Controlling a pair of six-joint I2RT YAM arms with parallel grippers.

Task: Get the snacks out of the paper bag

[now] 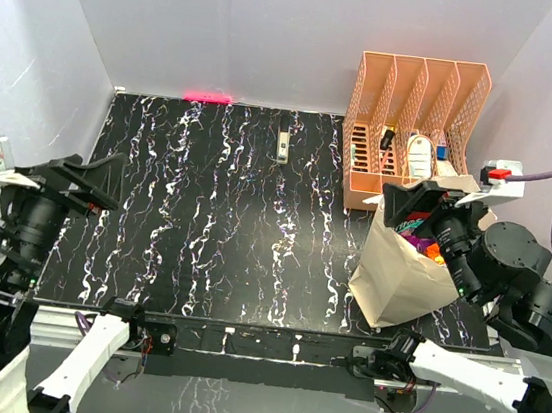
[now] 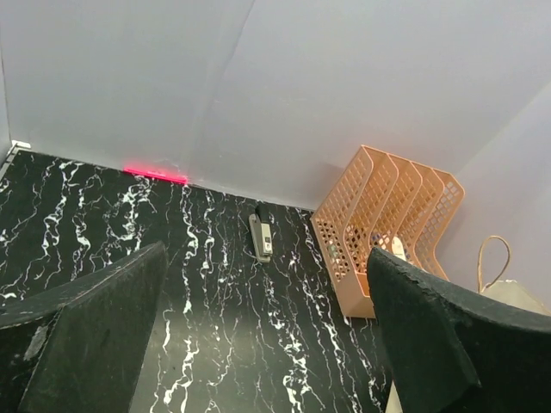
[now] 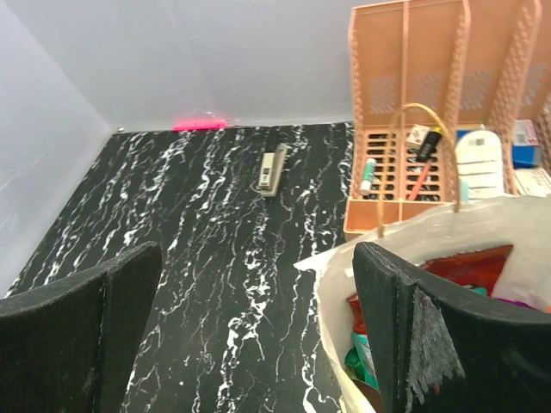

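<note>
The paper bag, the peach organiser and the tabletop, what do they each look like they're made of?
The paper bag looks like matte tan kraft paper, going by its folds and dull surface. The organiser is peach perforated mesh, probably painted metal, possibly plastic. The tabletop is black with white marble-like veins, likely a printed laminate or film rather than stone, though that stays open.
</note>
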